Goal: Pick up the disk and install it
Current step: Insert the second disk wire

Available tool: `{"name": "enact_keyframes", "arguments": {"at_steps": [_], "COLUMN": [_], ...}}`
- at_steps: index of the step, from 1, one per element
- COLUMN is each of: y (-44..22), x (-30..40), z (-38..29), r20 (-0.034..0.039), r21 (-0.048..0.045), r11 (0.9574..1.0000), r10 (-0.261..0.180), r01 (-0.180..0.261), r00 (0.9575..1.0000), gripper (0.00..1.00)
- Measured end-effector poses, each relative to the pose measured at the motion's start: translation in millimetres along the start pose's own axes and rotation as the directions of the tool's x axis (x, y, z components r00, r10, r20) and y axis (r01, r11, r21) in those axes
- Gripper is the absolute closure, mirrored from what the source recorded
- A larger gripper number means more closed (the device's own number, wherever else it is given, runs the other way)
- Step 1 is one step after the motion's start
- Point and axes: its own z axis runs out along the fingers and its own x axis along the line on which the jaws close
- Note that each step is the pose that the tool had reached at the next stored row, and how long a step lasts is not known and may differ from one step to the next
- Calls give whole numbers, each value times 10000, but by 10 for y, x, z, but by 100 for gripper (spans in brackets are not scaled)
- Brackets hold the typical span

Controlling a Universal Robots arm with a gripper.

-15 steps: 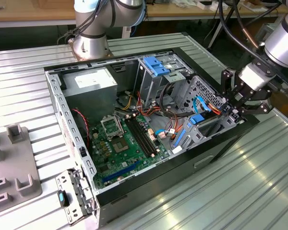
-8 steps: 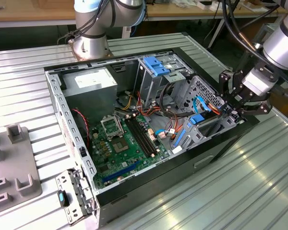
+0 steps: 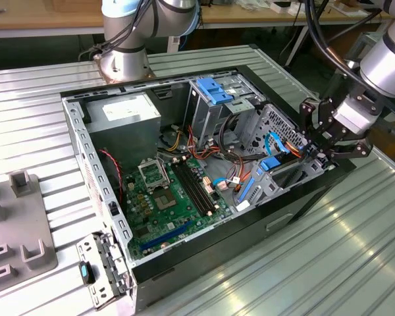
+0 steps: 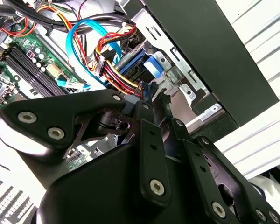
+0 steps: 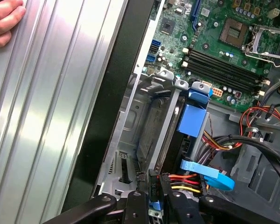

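The disk (image 5: 150, 126) stands on edge in a slot of the drive cage at the open computer case's front corner. Its grey side shows between the metal slot walls, and a bit of blue rail shows at its near end. My gripper (image 5: 151, 198) is right at that end, its black fingers (image 5: 135, 205) closed in on the disk's edge. In the second wrist view my gripper (image 4: 148, 93) points into the cage beside a blue carrier tab (image 4: 151, 65). In the exterior view my gripper (image 3: 318, 153) hangs over the case's edge on the exterior view's right.
A second blue carrier (image 5: 191, 119) fills the neighbouring slot. Red, yellow and black power wires (image 5: 182, 179) and a blue data cable (image 5: 210, 175) lie close to my fingers. The motherboard (image 3: 168, 201) and a grey power supply (image 3: 122, 118) sit deeper in. A hand (image 5: 4, 21) rests on the ribbed table.
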Motion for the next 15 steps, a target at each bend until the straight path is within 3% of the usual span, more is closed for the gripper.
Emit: {"name": "enact_keyframes", "arguments": {"at_steps": [3,5,12,13,15], "y": [0,0,0,0,-9], "x": [0,0,0,-1,-21], "z": [1,1,1,-5,-85], "r20": [2,1,3,4,1], "r21": [1,0,1,1,2], "r11": [10000,10000,10000,10000,10000], "r10": [-1,-2,-3,-2,18], "r01": [1,2,3,2,-18], "r00": [10000,10000,10000,10000,10000], "gripper": [76,84,84,84,84]}}
